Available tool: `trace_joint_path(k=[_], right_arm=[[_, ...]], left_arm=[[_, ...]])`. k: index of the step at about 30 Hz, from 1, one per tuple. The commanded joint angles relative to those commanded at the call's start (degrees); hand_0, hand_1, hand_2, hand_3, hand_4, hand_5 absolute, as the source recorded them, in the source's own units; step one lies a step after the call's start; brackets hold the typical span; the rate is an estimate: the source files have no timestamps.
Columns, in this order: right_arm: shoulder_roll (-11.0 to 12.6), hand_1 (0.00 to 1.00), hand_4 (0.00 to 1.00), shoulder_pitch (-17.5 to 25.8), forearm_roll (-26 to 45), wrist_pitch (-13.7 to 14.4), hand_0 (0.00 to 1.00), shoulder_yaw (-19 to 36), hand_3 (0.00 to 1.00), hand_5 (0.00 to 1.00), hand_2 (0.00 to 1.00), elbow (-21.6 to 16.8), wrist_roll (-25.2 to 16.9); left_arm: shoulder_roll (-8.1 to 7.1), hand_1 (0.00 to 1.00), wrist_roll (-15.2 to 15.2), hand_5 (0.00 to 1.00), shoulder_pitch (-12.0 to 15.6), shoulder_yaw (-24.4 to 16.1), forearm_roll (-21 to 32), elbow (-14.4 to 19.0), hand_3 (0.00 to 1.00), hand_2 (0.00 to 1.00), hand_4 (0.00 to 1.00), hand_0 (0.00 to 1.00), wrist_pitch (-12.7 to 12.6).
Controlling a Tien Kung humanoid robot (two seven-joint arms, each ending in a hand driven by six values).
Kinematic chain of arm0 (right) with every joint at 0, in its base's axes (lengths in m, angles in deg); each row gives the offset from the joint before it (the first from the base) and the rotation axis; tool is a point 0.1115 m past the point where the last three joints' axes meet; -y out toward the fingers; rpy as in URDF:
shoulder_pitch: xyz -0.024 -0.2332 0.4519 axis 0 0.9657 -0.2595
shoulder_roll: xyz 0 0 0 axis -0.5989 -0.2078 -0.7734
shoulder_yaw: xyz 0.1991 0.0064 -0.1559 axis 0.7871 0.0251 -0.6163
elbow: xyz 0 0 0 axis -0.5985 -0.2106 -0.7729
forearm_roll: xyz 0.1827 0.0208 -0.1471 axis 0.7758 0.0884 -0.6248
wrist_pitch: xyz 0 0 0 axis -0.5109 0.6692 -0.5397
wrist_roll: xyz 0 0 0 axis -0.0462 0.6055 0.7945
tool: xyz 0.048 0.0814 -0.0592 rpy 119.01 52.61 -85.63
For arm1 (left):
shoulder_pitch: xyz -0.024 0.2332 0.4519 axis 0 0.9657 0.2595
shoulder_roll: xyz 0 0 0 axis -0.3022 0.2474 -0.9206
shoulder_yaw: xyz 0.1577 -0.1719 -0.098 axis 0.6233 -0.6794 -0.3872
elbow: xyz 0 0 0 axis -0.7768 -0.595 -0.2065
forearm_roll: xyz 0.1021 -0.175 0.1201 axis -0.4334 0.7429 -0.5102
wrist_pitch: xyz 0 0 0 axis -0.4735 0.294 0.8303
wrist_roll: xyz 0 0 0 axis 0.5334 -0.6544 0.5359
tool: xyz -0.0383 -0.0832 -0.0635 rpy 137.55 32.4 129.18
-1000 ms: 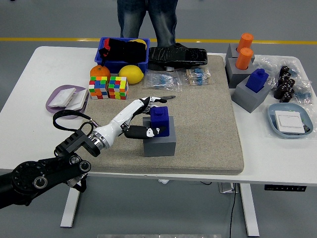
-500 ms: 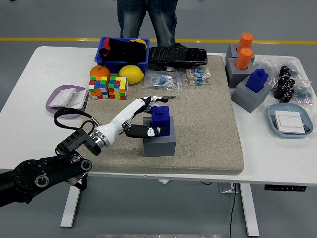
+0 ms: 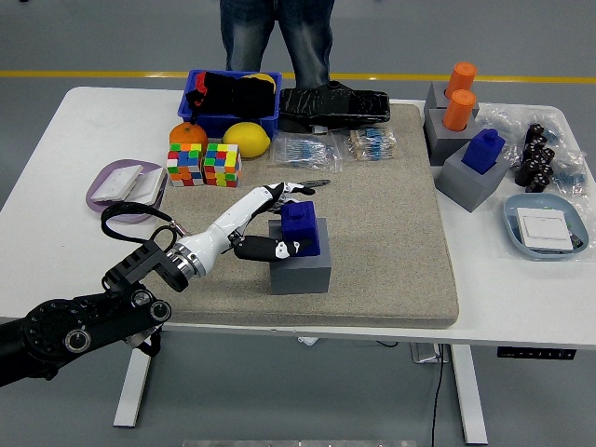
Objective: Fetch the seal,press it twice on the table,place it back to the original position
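Note:
A blue seal (image 3: 303, 231) stands upright in a grey block (image 3: 300, 272) on the tan mat (image 3: 391, 242), left of the mat's middle. My left hand (image 3: 298, 216) reaches in from the lower left and brackets the seal. Its thumb (image 3: 279, 248) lies against the seal's near side, and its straight fingers (image 3: 293, 187) stretch past the far side. The fingers are spread, not curled tight, and the seal rests in its block. My right arm is out of view.
Two colour cubes (image 3: 203, 165), an orange (image 3: 187, 135), a lemon (image 3: 246, 139) and a blue bin (image 3: 233, 119) sit behind the hand. At the left edge is a purple tray (image 3: 104, 191). Right: a second blue seal (image 3: 483, 151), orange cylinders (image 3: 459, 98), a blue-grey dish (image 3: 514, 216). A person (image 3: 277, 37) stands at the far side.
The left hand stays around the seal with only a tiny shift. The seal remains in its grey block.

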Motion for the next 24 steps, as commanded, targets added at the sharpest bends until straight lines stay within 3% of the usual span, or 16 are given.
trace_joint_path(k=[24], right_arm=[[0.14, 0.683, 0.797, 0.02, -0.02, -0.04, 0.786, 0.4, 0.614, 0.446, 0.657, -0.02, -0.03]], left_arm=[[-2.77, 0.533, -3.38, 0.002, -2.32, 0.75, -3.28, 2.58, 0.828, 0.515, 0.676, 0.622, 2.54]])
